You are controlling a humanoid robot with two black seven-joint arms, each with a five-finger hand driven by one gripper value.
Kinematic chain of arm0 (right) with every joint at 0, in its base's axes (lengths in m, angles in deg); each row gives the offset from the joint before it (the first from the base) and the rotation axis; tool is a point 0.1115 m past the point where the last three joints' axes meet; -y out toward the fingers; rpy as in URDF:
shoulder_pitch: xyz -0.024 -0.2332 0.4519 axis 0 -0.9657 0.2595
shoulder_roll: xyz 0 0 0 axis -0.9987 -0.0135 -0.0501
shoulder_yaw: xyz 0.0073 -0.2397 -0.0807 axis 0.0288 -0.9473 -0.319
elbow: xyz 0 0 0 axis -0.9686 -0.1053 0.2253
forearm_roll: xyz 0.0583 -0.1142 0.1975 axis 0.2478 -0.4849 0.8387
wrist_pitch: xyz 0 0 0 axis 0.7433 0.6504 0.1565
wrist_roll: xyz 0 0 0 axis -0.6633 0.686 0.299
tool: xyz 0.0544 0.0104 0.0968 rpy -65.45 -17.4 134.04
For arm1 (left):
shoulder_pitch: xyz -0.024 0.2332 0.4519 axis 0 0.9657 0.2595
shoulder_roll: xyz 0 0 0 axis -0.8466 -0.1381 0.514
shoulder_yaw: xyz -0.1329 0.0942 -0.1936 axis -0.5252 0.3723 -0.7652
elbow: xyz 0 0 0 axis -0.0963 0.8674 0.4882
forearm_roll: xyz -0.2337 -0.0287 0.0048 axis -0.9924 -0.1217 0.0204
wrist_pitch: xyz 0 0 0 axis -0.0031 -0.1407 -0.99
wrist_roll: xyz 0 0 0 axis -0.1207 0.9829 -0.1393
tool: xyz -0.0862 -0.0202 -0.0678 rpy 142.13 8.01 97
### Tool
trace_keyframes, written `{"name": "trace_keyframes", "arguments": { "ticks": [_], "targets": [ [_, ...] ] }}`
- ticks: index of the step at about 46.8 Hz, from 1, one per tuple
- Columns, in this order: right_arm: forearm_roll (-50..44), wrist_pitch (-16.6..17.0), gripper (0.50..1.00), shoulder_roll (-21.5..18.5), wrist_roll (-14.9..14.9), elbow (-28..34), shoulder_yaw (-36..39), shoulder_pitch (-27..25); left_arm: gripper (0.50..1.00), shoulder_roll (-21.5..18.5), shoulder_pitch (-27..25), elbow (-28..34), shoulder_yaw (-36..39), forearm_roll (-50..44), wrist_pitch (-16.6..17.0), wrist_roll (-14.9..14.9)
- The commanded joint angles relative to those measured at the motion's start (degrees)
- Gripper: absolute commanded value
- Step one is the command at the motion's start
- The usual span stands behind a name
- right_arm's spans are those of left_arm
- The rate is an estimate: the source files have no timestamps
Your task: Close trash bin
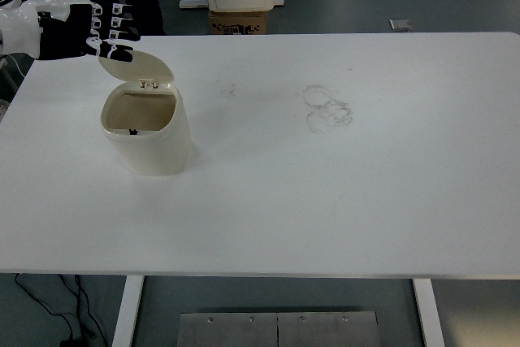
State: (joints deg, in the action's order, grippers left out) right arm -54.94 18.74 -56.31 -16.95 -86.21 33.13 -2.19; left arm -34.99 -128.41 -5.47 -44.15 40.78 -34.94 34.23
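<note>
Not yet closed: cream plastic trash bin (148, 134) at the white desk's (341, 193) left part, round hinged lid (140, 67) raised; black left hand (88, 32), fingers spread, holding nothing, at the lid's back edge; pushing down left.

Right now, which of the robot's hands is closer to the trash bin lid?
The left. The left hand is at the back of the raised lid, its fingers over the lid's top edge. The right hand is not in view.
</note>
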Motion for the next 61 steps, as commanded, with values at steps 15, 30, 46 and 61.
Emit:
{"name": "trace_keyframes", "arguments": {
  "ticks": [15, 30, 46, 61],
  "targets": [
    [0.00, 0.00, 0.991, 0.00, 0.01, -0.05, 0.00, 0.00, 1.000, 0.48, -3.67, 0.27, 0.80, 11.72, -0.21, 1.72],
    [0.00, 0.00, 0.991, 0.00, 0.01, -0.05, 0.00, 0.00, 1.000, 1.98, -4.55, 1.49, 1.15, 19.28, -0.21, 2.16],
    [0.00, 0.00, 0.991, 0.00, 0.01, -0.05, 0.00, 0.00, 1.000, 3.39, -6.84, 7.47, 1.15, 22.36, -0.21, 4.62],
    [0.00, 0.00, 0.991, 0.00, 0.01, 0.04, 0.00, 0.00, 1.000, 3.91, -8.16, 11.69, 2.38, 23.76, -0.21, 9.01]
  ]
}}
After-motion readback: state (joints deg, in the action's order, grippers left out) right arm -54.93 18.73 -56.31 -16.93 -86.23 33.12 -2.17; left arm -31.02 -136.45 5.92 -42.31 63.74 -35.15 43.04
